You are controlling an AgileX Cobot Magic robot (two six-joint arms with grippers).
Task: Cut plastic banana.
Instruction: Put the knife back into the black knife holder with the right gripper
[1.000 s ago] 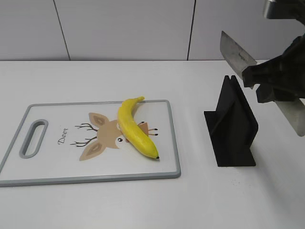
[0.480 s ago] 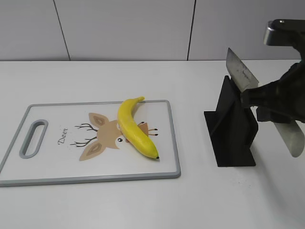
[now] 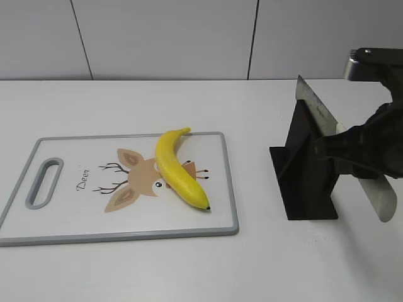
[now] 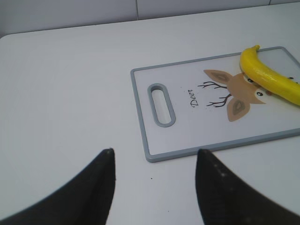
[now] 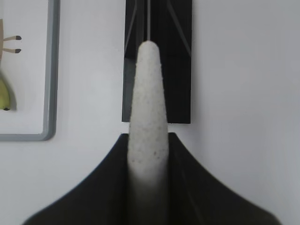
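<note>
Plastic banana [image 3: 178, 167]: lies whole on the cutting board, just left of the middle of the exterior frame, stem toward the top, dark tip toward the lower right; it crosses the printed deer face. In the left wrist view it sits at the right edge of the frame [image 4: 268, 75].

Cutting board [image 3: 63, 220]: white with a grey rim and a slot handle at its left end, flat on the counter [image 3: 157, 270], filling the lower left of the exterior frame.

Knife stand [image 3: 305, 173]: black, upright on the counter right of the board, well apart from it.

Knife [image 3: 318, 110]: blade slants up to the left over the top of the stand; its pale speckled handle [image 5: 147, 117] runs down to the lower right.

Right gripper [image 3: 359, 151]: at the right edge of the exterior frame, clamped on the knife handle; the right wrist view shows both fingers [image 5: 187, 183] pressed against the handle's sides.

Left gripper [image 4: 154, 161]: fingers spread apart, holding nothing, over bare counter at the bottom of the left wrist frame, near the board's handle end.
</note>
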